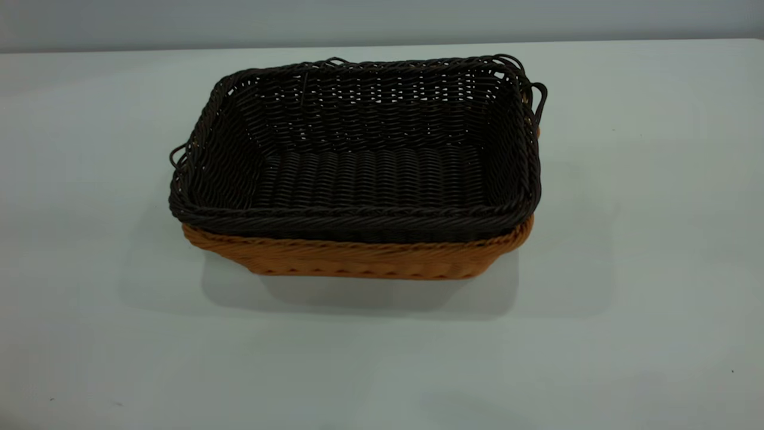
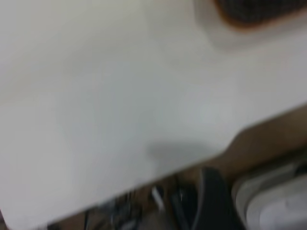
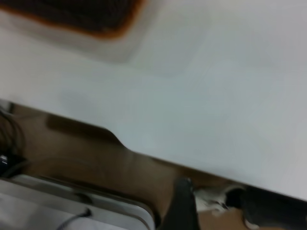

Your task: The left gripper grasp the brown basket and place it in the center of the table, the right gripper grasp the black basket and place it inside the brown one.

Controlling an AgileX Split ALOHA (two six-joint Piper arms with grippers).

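Neither gripper is showing clearly in any view, so the state of the jaws cannot be told. The black basket [image 1: 370, 155] is sitting nested inside the brown basket [image 1: 358, 258], its braided rim resting just above the brown rim. The stacked pair is standing upright near the middle of the table [image 1: 656, 239], somewhat toward the far edge. Both wrist views are looking down past a table edge, each catching a corner of the stacked baskets [image 2: 254, 12] [image 3: 76, 17] well away from that edge.
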